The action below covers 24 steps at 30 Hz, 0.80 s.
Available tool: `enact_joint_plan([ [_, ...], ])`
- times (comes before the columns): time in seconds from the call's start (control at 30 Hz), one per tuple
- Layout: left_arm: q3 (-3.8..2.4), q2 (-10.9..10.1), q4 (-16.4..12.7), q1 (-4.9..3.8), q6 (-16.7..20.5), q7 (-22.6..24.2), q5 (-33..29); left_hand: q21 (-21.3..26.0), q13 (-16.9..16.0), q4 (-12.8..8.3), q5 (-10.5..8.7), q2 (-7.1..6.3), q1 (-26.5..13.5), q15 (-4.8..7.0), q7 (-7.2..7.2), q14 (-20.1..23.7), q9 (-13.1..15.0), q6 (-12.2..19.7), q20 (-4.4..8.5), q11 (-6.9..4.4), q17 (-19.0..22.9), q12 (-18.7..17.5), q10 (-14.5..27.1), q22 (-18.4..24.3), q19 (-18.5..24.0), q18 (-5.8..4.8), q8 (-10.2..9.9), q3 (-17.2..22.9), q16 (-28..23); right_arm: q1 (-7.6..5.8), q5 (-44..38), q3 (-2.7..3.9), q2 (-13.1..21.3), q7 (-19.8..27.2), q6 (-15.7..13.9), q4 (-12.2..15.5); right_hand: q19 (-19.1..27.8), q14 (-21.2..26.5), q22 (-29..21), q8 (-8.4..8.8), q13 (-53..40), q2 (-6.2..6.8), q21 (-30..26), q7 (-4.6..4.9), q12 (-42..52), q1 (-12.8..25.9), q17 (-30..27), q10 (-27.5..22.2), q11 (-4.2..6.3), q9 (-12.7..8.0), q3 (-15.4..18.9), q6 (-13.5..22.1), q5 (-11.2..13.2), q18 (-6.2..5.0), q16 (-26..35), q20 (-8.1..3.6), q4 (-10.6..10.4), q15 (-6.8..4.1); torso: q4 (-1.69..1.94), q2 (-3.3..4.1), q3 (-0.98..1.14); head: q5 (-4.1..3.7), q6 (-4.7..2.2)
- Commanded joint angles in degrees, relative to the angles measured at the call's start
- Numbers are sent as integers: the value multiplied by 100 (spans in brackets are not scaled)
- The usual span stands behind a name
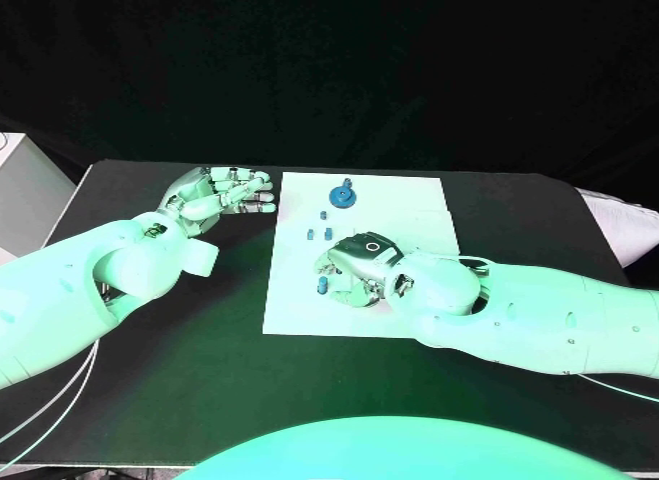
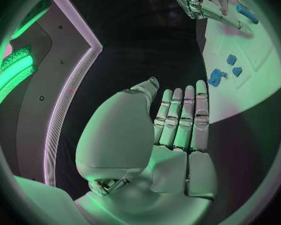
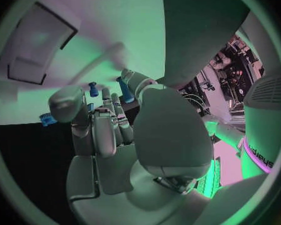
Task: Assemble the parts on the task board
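On task board [image 1: 416, 215] | blue part [image 3: 124, 90] touching right hand [image 1: 361, 268] fingers [image 3: 109, 120]

I see my two smooth white arms with rounded shells, thin pale cables trailing from both, ending in the silver many-fingered left hand [image 1: 218, 192] and right hand [image 1: 355, 262] with segmented metallic fingers.

Left silver many-fingered hand [image 1: 218, 193]: empty, fingers straight and side by side, held off to the side. Right silver hand [image 1: 361, 268]: palm down, fingers curled downward; any hold cannot be told.
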State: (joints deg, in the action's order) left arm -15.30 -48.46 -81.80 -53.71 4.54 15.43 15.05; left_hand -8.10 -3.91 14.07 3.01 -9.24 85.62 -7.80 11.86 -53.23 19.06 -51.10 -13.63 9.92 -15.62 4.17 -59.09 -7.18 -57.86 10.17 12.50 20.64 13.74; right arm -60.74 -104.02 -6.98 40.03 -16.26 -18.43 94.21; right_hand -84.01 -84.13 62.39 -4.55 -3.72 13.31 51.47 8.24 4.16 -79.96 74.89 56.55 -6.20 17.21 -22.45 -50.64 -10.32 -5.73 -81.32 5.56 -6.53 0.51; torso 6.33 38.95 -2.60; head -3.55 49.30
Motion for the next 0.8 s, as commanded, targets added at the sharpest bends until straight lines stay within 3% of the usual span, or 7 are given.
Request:
enact_joint_plan([
  [0.03, -4, 3, -11, 3, -92, 16, -36, 21, -6, -16, -14, 1, 65, -13, 27, -11, -6, -19, -4, -8, -6, -26, -8, 6, -25, 33, -38, -17, -13, 2, -52, 0, 10, -56, 15, -20, -2, -250, -19, 49, 1, -36, -33, -5, 32, -149, -22, -97, -22, -56, 233, 90, 28, -110, 33, 36, -74, 47, 3, 3, 3, -9, -11],
  [0.3, -4, 2, -6, 2, -97, 8, -36, 35, -5, -14, -15, 2, 63, -14, 28, -17, -13, -19, -5, -7, -10, -28, -4, 21, -35, 33, -42, -24, -37, 3, -82, 1, 48, -81, -246, -4, -4, -239, -47, 70, 0, -63, -74, 10, 57, -274, -64, -167, -33, -109, 402, 168, 13, -117, 55, 44, -171, 56, 2, 4, 5, -28, -33],
  [0.5, -3, 6, 3, 3, -100, 13, -38, 37, -5, -13, -15, 3, 63, -14, 27, -18, -13, -19, -5, -7, -11, -28, -4, 23, -36, 33, -42, -25, -39, -3, 219, 43, 198, 65, -855, 106, -18, -217, -53, 39, -13, -81, -80, 32, 142, -379, -137, -89, -11, -137, 419, 136, -82, -122, 104, 38, -248, 42, -2, -1, 9, -75, -72],
  [0.63, -3, 11, 8, 3, -98, 23, -44, 40, -5, -13, -15, 4, 63, -14, 27, -19, -14, -20, -5, -7, -11, -27, -4, 25, -37, 32, -42, -26, -43, -95, 1313, 109, 425, 379, -1446, 176, 6, -186, -178, -69, -23, -73, -263, 156, 388, -404, -267, 361, 29, -155, 131, -116, -169, -150, 195, -3, -346, 1, -22, -10, 4, -125, -97],
  [0.7, -3, 13, 11, 4, -96, 26, -48, 40, -6, -12, -15, 4, 63, -14, 27, -20, -14, -21, -5, -7, -12, -27, -4, 26, -37, 32, -42, -26, -43, -177, 2018, 131, 555, 535, -1602, 198, -9, -194, -181, -128, -20, 1, -268, 136, 494, -375, -269, 642, 52, -172, -193, -251, -212, -147, 197, -14, -406, -26, -26, -11, 5, -144, -113],
  [0.73, -3, 14, 15, 5, -95, 27, -53, 41, -6, -12, -15, 5, 63, -14, 26, -20, -15, -21, -5, -7, -12, -27, -5, 26, -37, 32, -42, -26, -44, -250, 2567, 145, 671, 651, -1662, 214, -21, -202, -170, -240, -45, 18, -253, 163, 586, -342, -257, 869, 73, -145, -354, -448, -222, -147, 188, -30, -436, -35, -32, -12, 11, -163, -129],
  [0.8, -3, 16, 20, 9, -94, 27, -57, 41, -6, -12, -15, 5, 63, -14, 26, -20, -15, -21, -5, -7, -12, -27, -5, 26, -37, 32, -42, -26, -44, -360, 3206, 167, 856, 764, -1628, 237, -41, -219, -132, -310, -79, 54, -201, 127, 673, -322, -212, 1086, 125, -134, -500, -548, -220, -142, 156, -56, -428, -71, -48, -17, 19, -188, -141],
])
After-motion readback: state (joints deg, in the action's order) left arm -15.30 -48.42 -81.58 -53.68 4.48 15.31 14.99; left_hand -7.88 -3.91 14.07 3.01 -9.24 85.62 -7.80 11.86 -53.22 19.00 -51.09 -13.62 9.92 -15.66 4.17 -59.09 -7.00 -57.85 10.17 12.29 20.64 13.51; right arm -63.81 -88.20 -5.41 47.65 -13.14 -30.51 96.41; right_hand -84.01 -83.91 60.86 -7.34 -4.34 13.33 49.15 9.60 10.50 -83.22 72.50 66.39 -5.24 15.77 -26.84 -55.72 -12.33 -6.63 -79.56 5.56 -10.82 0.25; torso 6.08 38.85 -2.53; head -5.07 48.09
